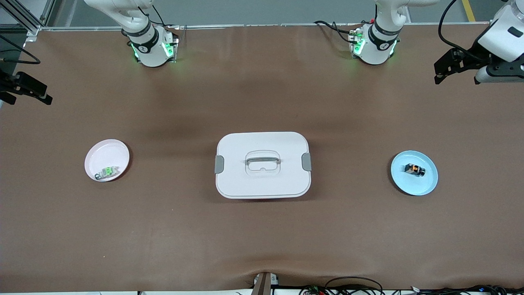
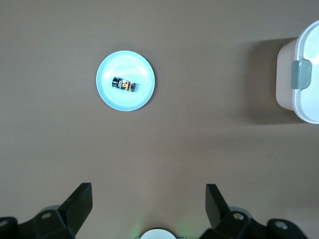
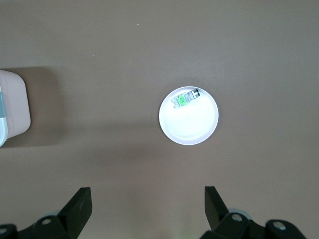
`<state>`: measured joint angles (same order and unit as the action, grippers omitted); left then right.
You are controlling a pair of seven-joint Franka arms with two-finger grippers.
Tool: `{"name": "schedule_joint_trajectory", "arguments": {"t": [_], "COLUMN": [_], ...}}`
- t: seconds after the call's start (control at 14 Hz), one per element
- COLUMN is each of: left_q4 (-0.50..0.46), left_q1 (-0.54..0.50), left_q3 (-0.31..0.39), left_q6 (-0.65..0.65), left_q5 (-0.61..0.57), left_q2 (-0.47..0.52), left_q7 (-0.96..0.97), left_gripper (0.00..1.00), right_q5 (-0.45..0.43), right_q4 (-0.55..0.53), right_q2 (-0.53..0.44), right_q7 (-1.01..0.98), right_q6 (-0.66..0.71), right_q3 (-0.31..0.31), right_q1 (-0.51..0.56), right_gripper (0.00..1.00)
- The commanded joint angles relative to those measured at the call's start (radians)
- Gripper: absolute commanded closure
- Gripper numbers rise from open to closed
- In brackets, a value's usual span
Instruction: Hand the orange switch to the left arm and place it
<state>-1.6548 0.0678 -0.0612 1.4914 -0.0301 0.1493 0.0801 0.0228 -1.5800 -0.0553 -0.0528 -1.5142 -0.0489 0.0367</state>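
Note:
The orange switch [image 1: 414,169], tiny and black with an orange centre, lies on a light blue plate [image 1: 425,185] toward the left arm's end of the table. It also shows in the left wrist view [image 2: 124,84] on that plate [image 2: 107,95]. The white box [image 1: 262,182] stands in the middle of the table, and its clipped end shows in the left wrist view [image 2: 308,107]. My left gripper [image 1: 455,73] hangs high over the left arm's end of the table, open and empty [image 2: 148,191]. My right gripper [image 1: 25,97] hangs high over the right arm's end, open and empty [image 3: 147,194].
A pale pink plate [image 1: 102,152] toward the right arm's end holds a pale grey component with a green centre [image 1: 107,172]; both show in the right wrist view [image 3: 192,130], [image 3: 184,99]. A box corner [image 3: 12,109] shows there too. Cables lie along the table's near edge [image 1: 352,287].

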Motion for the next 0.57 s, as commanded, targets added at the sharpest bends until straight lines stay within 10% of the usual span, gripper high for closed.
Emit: {"name": "schedule_joint_trajectory", "arguments": {"t": [0.0,0.5], "left_q4": [0.071,0.099], "left_q1": [0.000,0.000], "left_q3": [0.007,0.009], "left_q6": [-0.020,-0.022], "left_q5": [0.016,0.015], "left_q2": [-0.052,-0.086], "left_q7": [-0.003,-0.010], "left_gripper": [0.00,0.00], "right_q5": [-0.009,-0.007], "right_q4": [0.021,0.021], "right_q2": [0.009,0.012], "right_q7": [-0.004,-0.002], "right_q6": [0.015,0.015], "right_q3": [0.015,0.015], "right_q1": [0.017,0.012], "right_gripper": [0.00,0.00]}}
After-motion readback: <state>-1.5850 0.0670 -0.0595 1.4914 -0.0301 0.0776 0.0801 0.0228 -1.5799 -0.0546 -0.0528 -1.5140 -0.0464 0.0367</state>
